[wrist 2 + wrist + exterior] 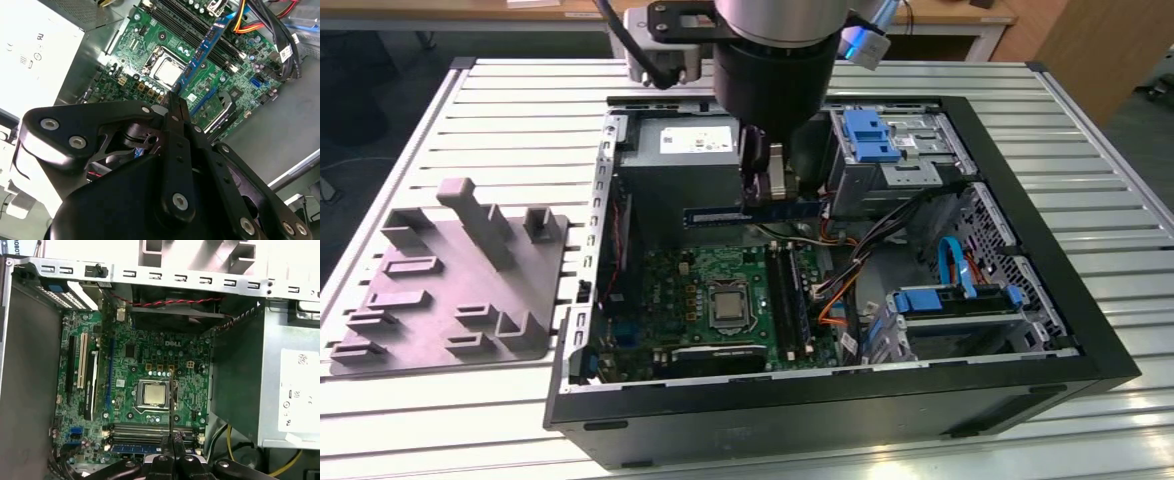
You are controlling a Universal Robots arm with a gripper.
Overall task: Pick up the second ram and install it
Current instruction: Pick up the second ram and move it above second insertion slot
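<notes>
Currently the gripper (767, 200) is pinched on the second ram (720, 213). It holds the ram level above the motherboard (687, 290) inside the open computer case (1047, 300), just near of the power supply (670, 172). A white printed label (700, 138) sits on the power supply. White lettering (172, 343) marks the motherboard in the first wrist view.

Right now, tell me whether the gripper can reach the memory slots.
Probably yes: the gripper, shut on the second ram, hangs over the open case, and no cable crosses the memory slots.
</notes>
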